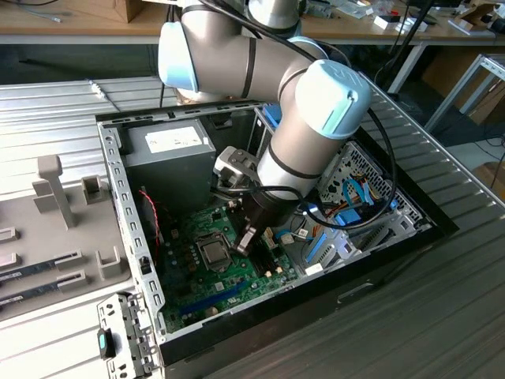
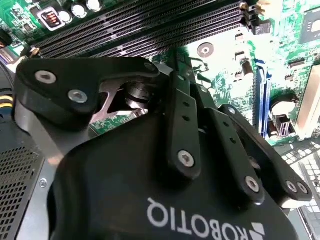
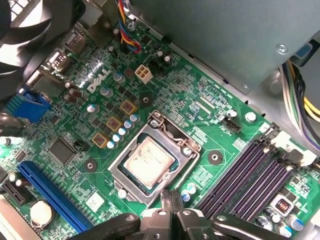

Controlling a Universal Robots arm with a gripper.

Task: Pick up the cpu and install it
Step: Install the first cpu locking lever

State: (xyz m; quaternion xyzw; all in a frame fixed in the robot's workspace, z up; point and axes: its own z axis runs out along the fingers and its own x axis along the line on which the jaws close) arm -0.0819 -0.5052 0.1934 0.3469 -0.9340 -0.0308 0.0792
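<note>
The cpu (image 3: 150, 159), a small square chip with a silver-grey top, lies flat in the socket on the green motherboard, framed by the dark metal socket frame (image 3: 172, 135). In the exterior view the cpu (image 1: 213, 251) sits in the middle of the open computer case. My gripper (image 3: 171, 196) hovers just beside the socket, its fingertips pressed together and holding nothing. The second wrist view has the gripper (image 2: 176, 60) over the black memory slots (image 2: 140, 25). Seen from the exterior camera, the gripper (image 1: 243, 242) points down at the board, a little toward the exterior view's right of the cpu.
The grey power-supply box (image 1: 170, 158) stands behind the board. Case walls (image 1: 126, 213) ring the motherboard. Blue cables and a drive cage (image 1: 347, 205) fill the case on the exterior view's right. A grey fixture tray (image 1: 47, 268) with memory sticks lies at the exterior view's left.
</note>
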